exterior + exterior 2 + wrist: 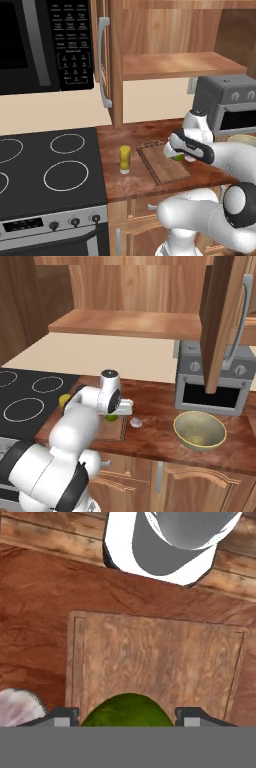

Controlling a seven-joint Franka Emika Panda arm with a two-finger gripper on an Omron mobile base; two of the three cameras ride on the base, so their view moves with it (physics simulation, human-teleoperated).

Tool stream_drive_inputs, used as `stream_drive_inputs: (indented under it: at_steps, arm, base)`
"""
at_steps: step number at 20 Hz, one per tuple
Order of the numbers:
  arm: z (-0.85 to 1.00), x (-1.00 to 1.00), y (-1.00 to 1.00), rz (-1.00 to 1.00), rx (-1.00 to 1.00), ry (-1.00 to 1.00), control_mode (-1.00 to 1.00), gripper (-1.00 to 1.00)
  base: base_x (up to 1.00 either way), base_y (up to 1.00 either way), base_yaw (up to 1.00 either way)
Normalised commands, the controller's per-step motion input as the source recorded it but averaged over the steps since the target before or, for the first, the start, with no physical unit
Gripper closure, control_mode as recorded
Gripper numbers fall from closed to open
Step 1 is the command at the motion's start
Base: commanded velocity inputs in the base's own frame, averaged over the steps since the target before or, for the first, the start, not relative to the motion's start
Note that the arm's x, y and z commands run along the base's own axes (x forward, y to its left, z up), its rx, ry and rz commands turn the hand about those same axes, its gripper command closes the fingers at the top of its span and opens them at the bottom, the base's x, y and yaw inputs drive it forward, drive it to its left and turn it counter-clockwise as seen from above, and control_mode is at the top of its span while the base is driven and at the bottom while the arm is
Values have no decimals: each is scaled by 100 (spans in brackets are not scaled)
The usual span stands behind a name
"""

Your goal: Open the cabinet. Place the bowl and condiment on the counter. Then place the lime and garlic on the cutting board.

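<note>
The cabinet (175,65) stands open with a bare shelf. On the counter (155,441) rest the olive-beige bowl (199,430) and the yellow condiment (124,159) bottle. My gripper (127,714) is low over the cutting board (155,662), shut on the green lime (127,711), which sits between the two finger tips. From the base views the lime (178,156) is under the hand at the board's (162,167) right side. Whether it touches the board I cannot tell. The pale garlic (135,422) lies on the counter just right of the board and appears at the hand view's lower left as garlic (17,707).
A grey toaster oven (212,383) stands at the back right, behind the bowl. The open cabinet door (222,321) hangs out over it. A black stovetop (50,165) lies left of the counter, with a microwave (40,40) above it.
</note>
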Motion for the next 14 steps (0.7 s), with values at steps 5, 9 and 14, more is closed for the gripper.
stream_drive_inputs:
  at_steps: [5, 9, 14]
  arm:
    - [-28, 64, 24, 13, 0, 5, -100, 100]
    - [-21, 49, 0, 7, 0, 2, -100, 100]
    - [-2, 14, 0, 6, 0, 0, -100, 100]
  base:
    - [0, 0, 0]
    - [0, 0, 0]
    - [0, 0, 0]
